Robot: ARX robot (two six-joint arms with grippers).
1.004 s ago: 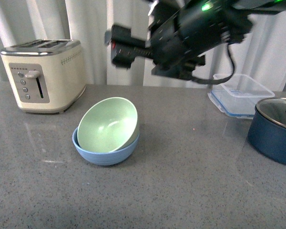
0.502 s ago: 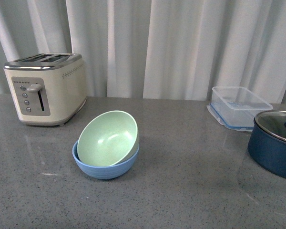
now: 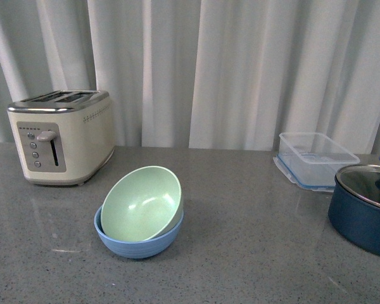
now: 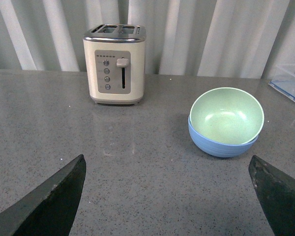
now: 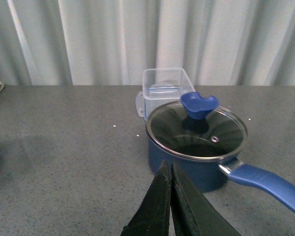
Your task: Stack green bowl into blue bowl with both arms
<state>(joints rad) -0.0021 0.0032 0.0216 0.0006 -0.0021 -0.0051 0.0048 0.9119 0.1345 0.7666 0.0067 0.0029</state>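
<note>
The pale mint-green bowl (image 3: 142, 202) sits tilted inside the light blue bowl (image 3: 136, 242) on the grey counter, in front of the toaster. Both also show in the left wrist view, green bowl (image 4: 227, 114) nested in the blue bowl (image 4: 221, 146). My left gripper (image 4: 169, 196) is open and empty, its two black fingertips wide apart, well back from the bowls. My right gripper (image 5: 169, 172) is shut and empty, pointing at the navy pot, far from the bowls. Neither arm shows in the front view.
A cream toaster (image 3: 60, 136) stands at the back left. A clear plastic container (image 3: 316, 158) and a dark navy pot with glass lid (image 3: 365, 209) stand at the right; the pot (image 5: 196, 142) has a blue handle (image 5: 268, 184).
A black arm that crossed the top of the front view earlier has left the view. The camera view has shifted slightly. The bowls stay nested.
</note>
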